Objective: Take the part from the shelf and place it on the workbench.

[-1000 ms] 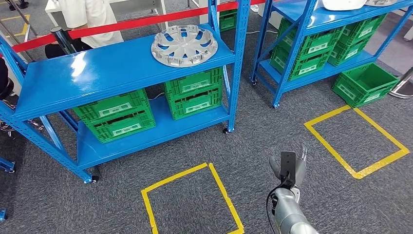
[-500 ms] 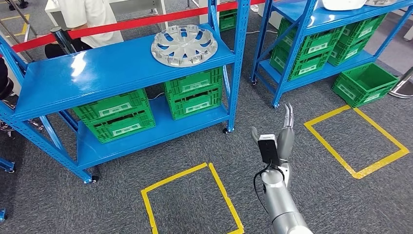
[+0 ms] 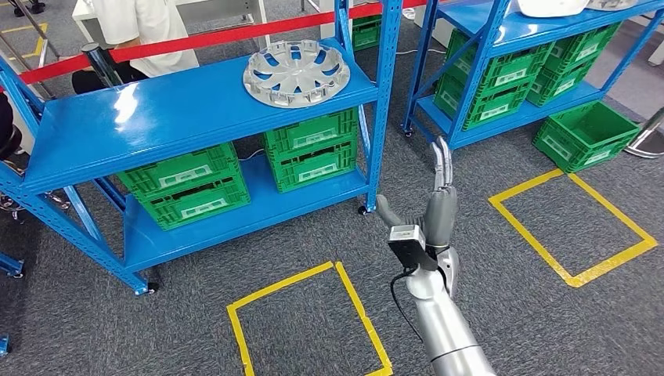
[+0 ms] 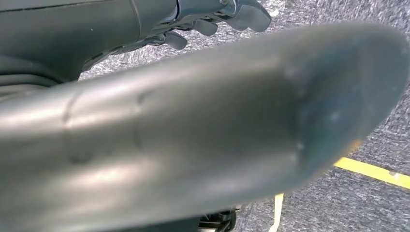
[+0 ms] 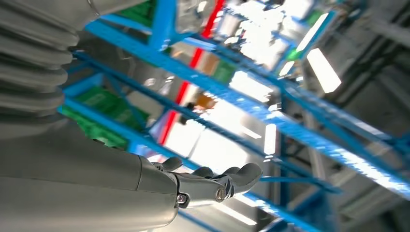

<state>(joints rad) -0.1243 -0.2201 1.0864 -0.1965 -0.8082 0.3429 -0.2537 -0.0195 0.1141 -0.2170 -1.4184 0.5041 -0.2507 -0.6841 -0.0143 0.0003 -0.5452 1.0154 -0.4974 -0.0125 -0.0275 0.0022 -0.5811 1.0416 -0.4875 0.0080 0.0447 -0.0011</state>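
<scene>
- Head view: the right hand (image 3: 433,211) is raised toward the shelf (image 3: 180,110), fingers straight and apart, holding nothing. The wheel cover (image 3: 296,72) lies flat on the shelf's top, well apart. Best approach: reach under its rim.
- Green crates (image 3: 312,147) sit below; contents hidden.
- Left wrist view: left hand (image 4: 212,19), fingers curled loosely; whether it is closed, I cannot tell.
- Right wrist view: right hand's fingers (image 5: 232,180) are spread, empty.

Green crates (image 3: 188,184) are sitting on the lower shelf of the blue rack, and another green crate (image 3: 586,135) is resting on the grey carpet. Yellow tape squares (image 3: 309,323) are marking the floor. A red barrier strap (image 3: 196,37) is running behind the rack, where a person in white (image 3: 137,23) is sitting.
</scene>
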